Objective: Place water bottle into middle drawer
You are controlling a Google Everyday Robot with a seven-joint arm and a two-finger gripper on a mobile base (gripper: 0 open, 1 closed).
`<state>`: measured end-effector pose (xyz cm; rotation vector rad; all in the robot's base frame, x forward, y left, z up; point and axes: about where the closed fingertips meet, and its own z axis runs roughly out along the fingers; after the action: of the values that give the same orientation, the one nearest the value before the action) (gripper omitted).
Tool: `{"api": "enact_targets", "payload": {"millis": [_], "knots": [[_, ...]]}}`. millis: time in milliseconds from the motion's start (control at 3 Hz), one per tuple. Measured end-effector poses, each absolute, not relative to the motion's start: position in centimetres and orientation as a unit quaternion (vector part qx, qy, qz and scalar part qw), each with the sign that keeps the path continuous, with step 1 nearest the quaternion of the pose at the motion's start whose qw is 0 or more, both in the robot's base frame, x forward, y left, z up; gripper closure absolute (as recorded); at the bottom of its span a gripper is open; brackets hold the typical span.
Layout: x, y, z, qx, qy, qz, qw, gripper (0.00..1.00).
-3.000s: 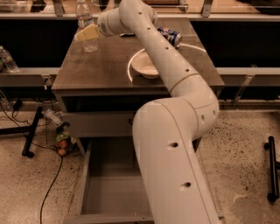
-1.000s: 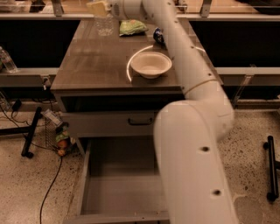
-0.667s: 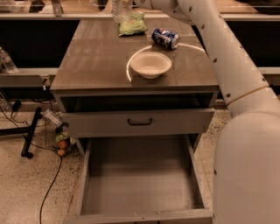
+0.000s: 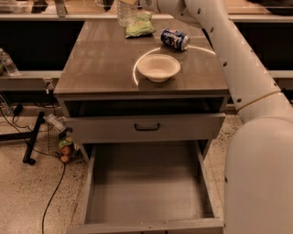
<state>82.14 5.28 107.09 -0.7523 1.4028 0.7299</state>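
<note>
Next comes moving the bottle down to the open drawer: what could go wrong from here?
The gripper is at the picture's top edge by the water bottle, so I can't confirm the hold; it may slip. The path down to the middle drawer passes over the bowl and soda can; the arm could knock them.

Robotics lab by the look: white robot arm (image 4: 238,64), grey cabinet worktop (image 4: 100,59), speckled floor (image 4: 25,192), loose cable (image 4: 51,199) at 8 o'clock, long bench (image 4: 41,17) behind. Pincer (image 4: 139,3) at 12 o'clock, top edge.
</note>
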Motion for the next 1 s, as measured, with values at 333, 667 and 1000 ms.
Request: {"api": "enact_targets", "payload": {"millis": [333,667,1000], "knots": [[77.9,-0.2,108.4,-0.331,0.625,0.307,0.636,1.00],[72.5,-7.5,109.9,-0.331,0.639,0.272,0.638,1.00],[66.3,-14.5,108.2,-0.349,0.674,0.233,0.609,1.00]]}}
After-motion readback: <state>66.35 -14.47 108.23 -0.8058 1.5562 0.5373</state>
